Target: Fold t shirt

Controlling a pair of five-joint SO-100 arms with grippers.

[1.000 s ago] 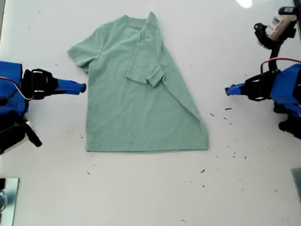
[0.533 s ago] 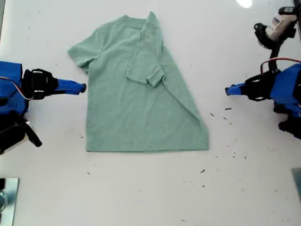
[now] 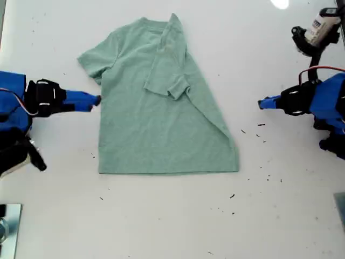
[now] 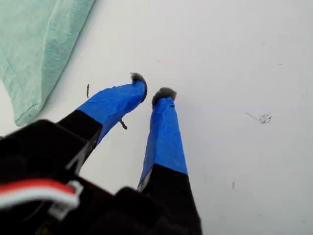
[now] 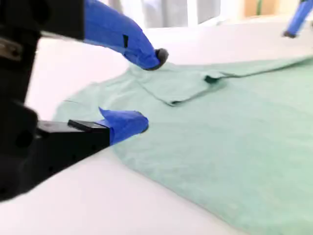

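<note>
The pale green t shirt (image 3: pixel 161 124) lies flat on the white table (image 3: pixel 172 226), collar toward the far edge. The sleeve on the exterior view's right is folded in over the chest. My second gripper (image 3: pixel 97 100) is at the exterior view's left, right beside the shirt's side edge below the spread sleeve. It stands open (image 5: pixel 146 90) with both fingers in the air just beside the cloth's edge, holding nothing. My first gripper (image 3: pixel 260 103) is at the exterior view's right, apart from the shirt. It hovers shut (image 4: pixel 150 85) over bare table, with a shirt corner (image 4: pixel 34 49) off to the side.
A black-and-white device on a stand (image 3: pixel 318 29) sits at the exterior view's top right. Small dark specks (image 3: pixel 259 129) dot the table near the first gripper. A metallic object (image 3: pixel 8 226) sits in the exterior view's bottom left corner.
My second gripper has edged slightly toward the shirt's side edge. The first arm and the shirt have not moved.
</note>
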